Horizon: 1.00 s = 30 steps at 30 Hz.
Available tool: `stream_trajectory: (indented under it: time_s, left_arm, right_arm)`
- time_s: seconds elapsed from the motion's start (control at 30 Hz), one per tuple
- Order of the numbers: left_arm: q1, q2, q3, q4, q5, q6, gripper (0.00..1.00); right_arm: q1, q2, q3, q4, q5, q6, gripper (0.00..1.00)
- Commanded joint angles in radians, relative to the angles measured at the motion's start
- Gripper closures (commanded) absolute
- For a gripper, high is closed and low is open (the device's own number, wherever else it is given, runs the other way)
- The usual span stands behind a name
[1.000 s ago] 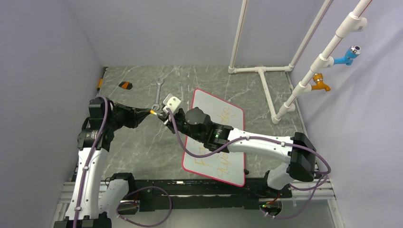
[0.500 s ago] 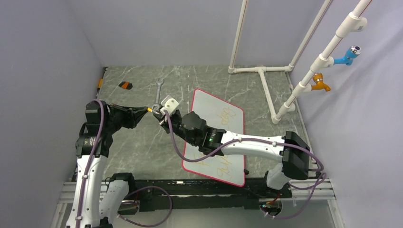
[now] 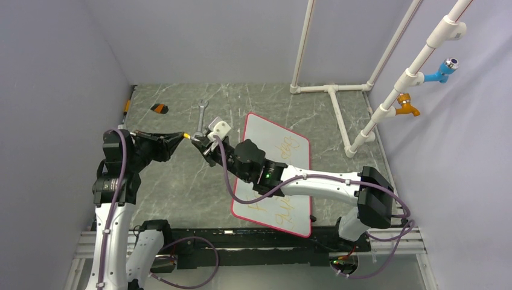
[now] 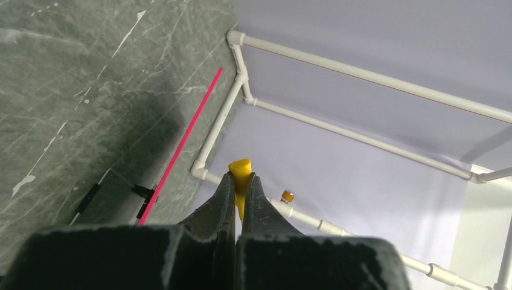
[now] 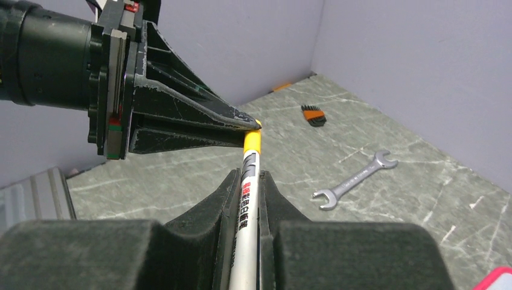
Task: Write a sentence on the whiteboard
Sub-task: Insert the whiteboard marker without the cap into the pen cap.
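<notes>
Bright, even light; right end effector blurs close up.

A wrench lay on the marbled desk. Small orange-black tool nearby, white pipe frame out back.

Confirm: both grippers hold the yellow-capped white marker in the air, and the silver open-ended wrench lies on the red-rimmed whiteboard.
One error: the top view shows the silver open-ended wrench lying on the grey marbled table, apart from the red-rimmed whiteboard. The left gripper and right gripper do hold the yellow-capped white marker.
</notes>
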Motion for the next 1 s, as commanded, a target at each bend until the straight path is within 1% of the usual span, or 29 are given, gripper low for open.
stream_trajectory:
  time_s: [0.0,0.23,0.4,0.47,0.57,0.87,0.93,0.97]
  left_arm:
    - [-0.029,-0.049,0.075,0.022,0.217,-0.003,1.00]
    - [-0.029,-0.080,0.094,0.051,0.202,0.020,1.00]
    - [-0.041,-0.080,0.100,0.074,0.205,0.018,1.00]
    - [-0.070,-0.080,0.099,0.082,0.195,0.020,1.00]
    - [-0.086,-0.079,0.093,0.104,0.194,0.018,1.00]
    - [-0.090,-0.085,0.126,0.075,0.150,0.048,1.00]
    - [-0.090,-0.090,0.134,0.065,0.125,0.059,0.84]
    - [-0.090,-0.096,0.138,0.055,0.113,0.064,0.70]
  right_arm:
    - [-0.033,0.035,0.036,0.090,-0.091,0.109,1.00]
    - [-0.079,0.054,0.083,0.076,-0.198,0.245,1.00]
    - [-0.082,0.082,0.123,0.069,-0.262,0.186,1.00]
    - [-0.083,0.104,0.152,0.047,-0.306,0.148,1.00]
    - [-0.089,0.134,0.210,0.012,-0.359,0.153,1.00]
    - [-0.102,0.128,0.197,0.036,-0.324,0.160,1.00]
    - [-0.104,0.119,0.186,0.040,-0.312,0.156,1.00]
    - [-0.104,0.111,0.178,0.041,-0.307,0.153,1.00]
